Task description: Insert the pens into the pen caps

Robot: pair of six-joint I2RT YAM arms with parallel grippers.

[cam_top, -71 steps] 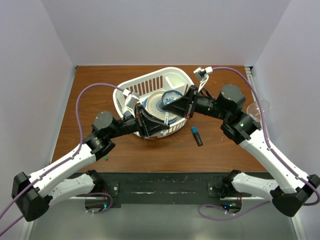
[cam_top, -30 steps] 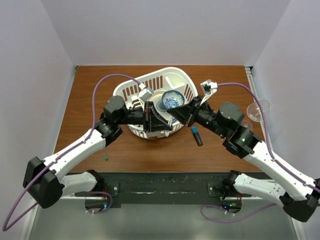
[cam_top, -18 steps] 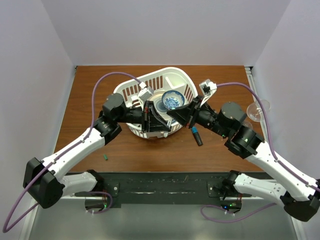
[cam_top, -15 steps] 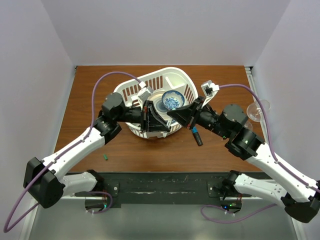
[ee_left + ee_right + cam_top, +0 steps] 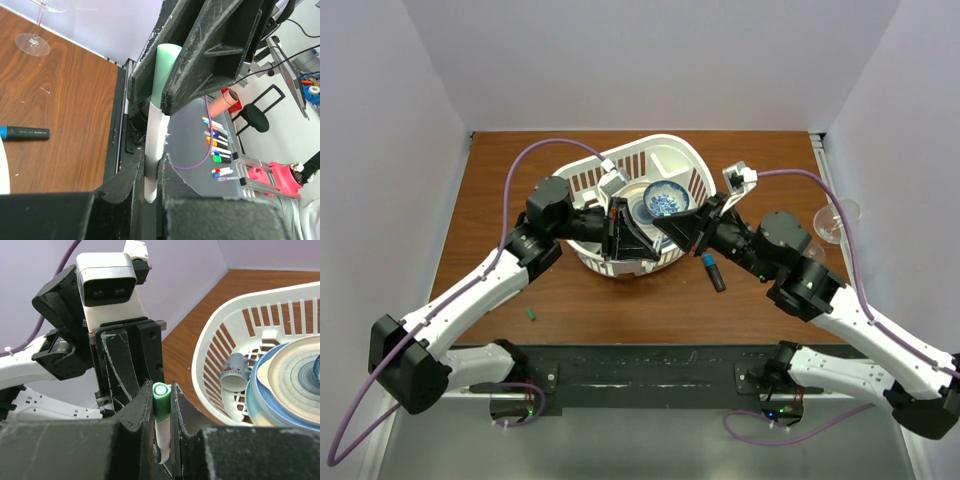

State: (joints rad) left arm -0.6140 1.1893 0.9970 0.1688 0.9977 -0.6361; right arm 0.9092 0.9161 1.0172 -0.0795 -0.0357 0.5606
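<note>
Starting with the top external view, the left gripper (image 5: 642, 238) and the right gripper (image 5: 668, 226) are seen brought tip to tip above the white basket (image 5: 582, 182). A couple of seconds earlier they were held slightly higher over its contents, and in the last half second hardly any shift is noted. The black marker (image 5: 713, 271) is left lying on the table (image 5: 500, 200) just right of the basket, and a dark green cap (image 5: 532, 314) is left well apart, near the table's front edge. In the left wrist view, a white pen (image 5: 154, 135) is shown pinched at its barrel by the left gripper, which is closed down to that narrow width. The pen's upper end is sheathed in a pale green cap (image 5: 165, 65), which is clamped by the opposing gripper. In the right wrist view, the same cap is seen end-on, squeezed between the right gripper's fingers (image 5: 140, 410), with the pen's barrel visible below it. This pen is judged to be seated or nearly so, and the marker is judged already capped.
</note>
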